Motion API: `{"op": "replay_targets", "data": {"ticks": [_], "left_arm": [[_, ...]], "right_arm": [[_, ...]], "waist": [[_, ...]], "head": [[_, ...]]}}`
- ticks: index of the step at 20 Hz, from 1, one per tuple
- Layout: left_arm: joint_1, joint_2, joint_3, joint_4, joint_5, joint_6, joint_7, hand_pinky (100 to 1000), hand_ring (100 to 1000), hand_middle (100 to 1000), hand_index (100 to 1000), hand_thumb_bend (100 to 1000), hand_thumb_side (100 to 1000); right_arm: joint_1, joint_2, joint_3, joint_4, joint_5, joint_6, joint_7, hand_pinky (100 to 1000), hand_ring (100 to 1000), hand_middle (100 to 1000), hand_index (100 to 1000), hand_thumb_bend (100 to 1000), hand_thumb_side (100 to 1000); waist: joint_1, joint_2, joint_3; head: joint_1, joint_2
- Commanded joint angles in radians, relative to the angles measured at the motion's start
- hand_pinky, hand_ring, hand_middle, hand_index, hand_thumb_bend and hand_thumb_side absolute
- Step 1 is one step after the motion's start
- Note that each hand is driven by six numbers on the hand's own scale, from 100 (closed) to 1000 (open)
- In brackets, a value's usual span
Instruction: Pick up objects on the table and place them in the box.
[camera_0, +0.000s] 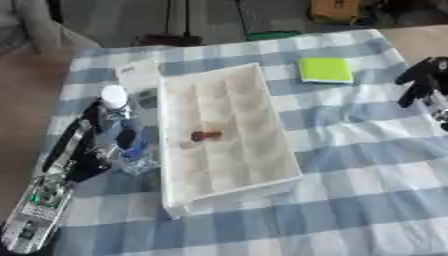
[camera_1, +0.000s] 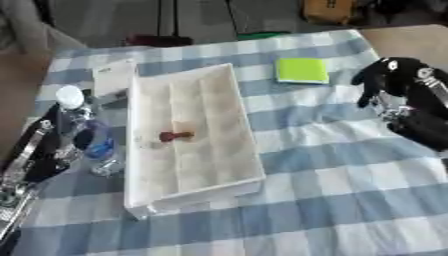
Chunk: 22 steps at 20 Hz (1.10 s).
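Left hand (camera_0: 87, 145) sits low at the table's (camera_0: 367, 200) left side, black fingers curled round a clear plastic bottle (camera_0: 118, 125) with a white cap and a blue label. The bottle is upright or nearly so, held just off the left wall of the box. Whether its base touches the checked cloth I cannot tell.

Immediately to the right of that hand: the white box (camera_0: 262, 120), a long shallow tray lying at a slant on the blue-and-white cloth. Inside it, near the middle and on the side closer to the left hand, lies one small reddish-brown object (camera_0: 206, 135); shape not clear.

Beyond the left hand, past the bottle cap, a white card or paper (camera_0: 138, 75) lies flat against the box's far left corner.

Right hand (camera_1: 394, 80) is well across the table at the right edge, dark fingers bent downward, holding nothing, above the cloth. To its left and slightly farther off, a yellow-green square pad (camera_1: 302, 70) lies flat on the cloth, clear of the box's far right corner.
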Motion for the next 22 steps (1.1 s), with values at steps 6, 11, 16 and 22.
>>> {"op": "replay_targets", "data": {"ticks": [6, 11, 16, 22], "left_arm": [[-0.024, 0.011, -0.005, 0.005, -0.053, 0.023, -0.024, 625, 759, 905, 897, 279, 413], [-0.037, 0.015, -0.006, 0.006, -0.068, 0.046, 0.017, 599, 719, 865, 877, 165, 358], [-0.056, 0.011, -0.005, 0.022, -0.063, 0.073, 0.092, 523, 621, 782, 774, 100, 312], [-0.078, 0.018, -0.017, 0.005, -0.024, 0.094, 0.138, 509, 601, 762, 743, 100, 336]], "right_arm": [[-0.007, -0.011, -0.006, -0.009, 0.004, -0.003, 0.001, 536, 468, 605, 665, 100, 513], [-0.006, -0.010, -0.006, -0.008, 0.003, -0.004, 0.001, 536, 467, 605, 665, 100, 512], [-0.006, -0.009, -0.006, -0.008, 0.002, -0.005, 0.001, 536, 467, 605, 665, 100, 513], [-0.004, -0.009, -0.005, -0.008, 0.003, -0.006, 0.000, 536, 467, 606, 664, 100, 514]], "waist": [[-0.007, -0.013, -0.002], [-0.009, -0.014, -0.002], [-0.012, -0.015, -0.002], [-0.014, -0.014, -0.003]], "head": [[0.003, 0.004], [0.003, 0.004], [0.004, 0.004], [0.007, 0.004]]}}
